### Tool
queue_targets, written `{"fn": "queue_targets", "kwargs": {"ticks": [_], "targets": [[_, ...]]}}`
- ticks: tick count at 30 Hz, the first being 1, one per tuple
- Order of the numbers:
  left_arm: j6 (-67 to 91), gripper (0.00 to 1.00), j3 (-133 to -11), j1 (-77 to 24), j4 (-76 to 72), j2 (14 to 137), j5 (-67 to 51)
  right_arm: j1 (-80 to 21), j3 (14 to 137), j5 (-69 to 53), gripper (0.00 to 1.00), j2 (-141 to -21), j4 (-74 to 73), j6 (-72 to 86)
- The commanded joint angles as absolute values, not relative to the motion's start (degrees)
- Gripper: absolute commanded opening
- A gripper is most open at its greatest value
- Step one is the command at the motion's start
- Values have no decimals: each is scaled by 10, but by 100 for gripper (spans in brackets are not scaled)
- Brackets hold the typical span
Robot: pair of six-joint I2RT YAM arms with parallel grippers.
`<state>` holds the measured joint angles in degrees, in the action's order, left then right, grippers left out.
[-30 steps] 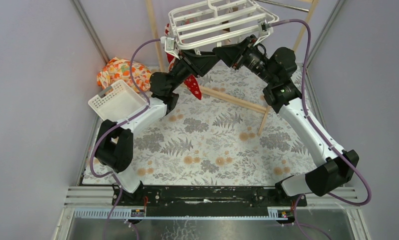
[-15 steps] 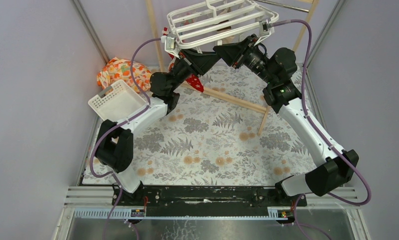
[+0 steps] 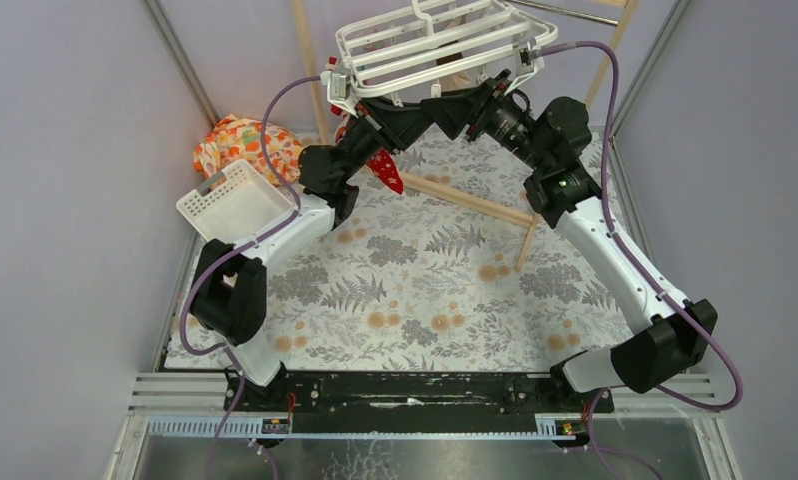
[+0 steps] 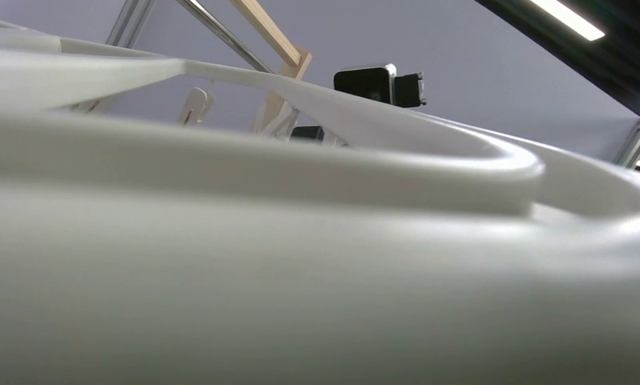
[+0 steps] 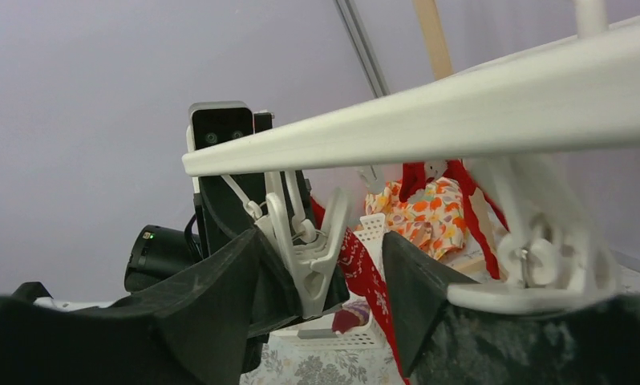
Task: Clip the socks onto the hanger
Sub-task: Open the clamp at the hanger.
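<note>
One white grid-frame hanger (image 3: 437,45) with parallel bars sits roughly level above the desk's (image 3: 425,290) far end, long axis left to right. A patterned red sock (image 3: 384,170) dangles toe-down under its left end. Right fingers (image 5: 220,305) are spread apart around a white clip (image 5: 305,265); left fingers (image 3: 360,112) sit under the hanger, grip unclear.

We find the hanger (image 3: 440,45) raised over the far end of the table (image 3: 425,300). The left gripper (image 3: 360,110) and the right gripper (image 5: 321,241) sit under its middle, the right one around a clip (image 5: 301,261). A sock (image 3: 383,168) hangs below the hanger's left corner. Farther left lies the cloth bundle (image 3: 245,145), with the basket (image 3: 237,203) just nearer. A wooden rack bar (image 3: 465,200) crosses the table beneath the hanger.
</note>
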<state>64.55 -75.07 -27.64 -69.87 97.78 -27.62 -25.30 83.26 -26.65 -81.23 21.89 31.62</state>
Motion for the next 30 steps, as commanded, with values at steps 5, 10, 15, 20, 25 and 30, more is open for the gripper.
{"fn": "queue_targets", "kwargs": {"ticks": [5,10,15,20,25,30], "targets": [[711,0,-739,-258,-780,983,-285,-262,824,-280,71,-780,222,298],[740,0,-726,-243,-811,986,-296,-257,834,-267,74,-765,203,284],[792,0,-728,-228,-852,1000,-317,-248,855,-283,75,-762,198,297],[849,0,-744,-219,-888,1024,-336,-246,876,-306,72,-775,192,311],[919,0,-770,-217,-920,1056,-351,-246,880,-326,70,-796,208,331],[936,0,-776,-216,-921,1060,-362,-247,889,-324,68,-807,193,318]]}}
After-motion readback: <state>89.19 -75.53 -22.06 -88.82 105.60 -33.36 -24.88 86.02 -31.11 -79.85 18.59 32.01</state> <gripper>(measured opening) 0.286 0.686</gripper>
